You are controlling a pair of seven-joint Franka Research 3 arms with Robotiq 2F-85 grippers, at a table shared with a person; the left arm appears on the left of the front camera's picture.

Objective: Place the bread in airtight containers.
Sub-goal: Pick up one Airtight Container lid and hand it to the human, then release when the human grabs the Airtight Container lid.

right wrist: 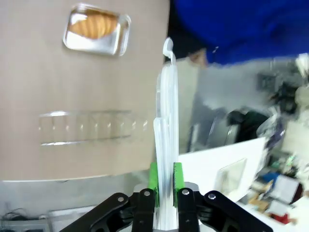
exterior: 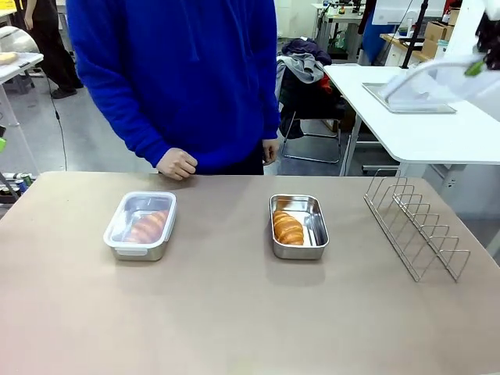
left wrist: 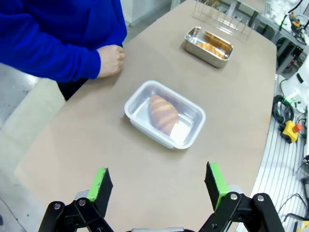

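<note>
Bare tabletop [exterior: 234, 312] spreads before both containers; the right gripper [right wrist: 164, 181] pinches a clear lid [right wrist: 166, 125] edge-on, while the left gripper [left wrist: 157, 186] gapes empty.

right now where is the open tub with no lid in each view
Front view: the open tub sits right of centre on the table, croissant inside.
Left wrist view: top, right of centre.
Right wrist view: top left corner.
Shared landmark: the wire rack, beside the tub in all three views.

Lidded container [exterior: 141, 226] with croissant [exterior: 148, 226], open container [exterior: 298, 226] with croissant [exterior: 287, 229], wire rack [exterior: 416, 223]
</note>
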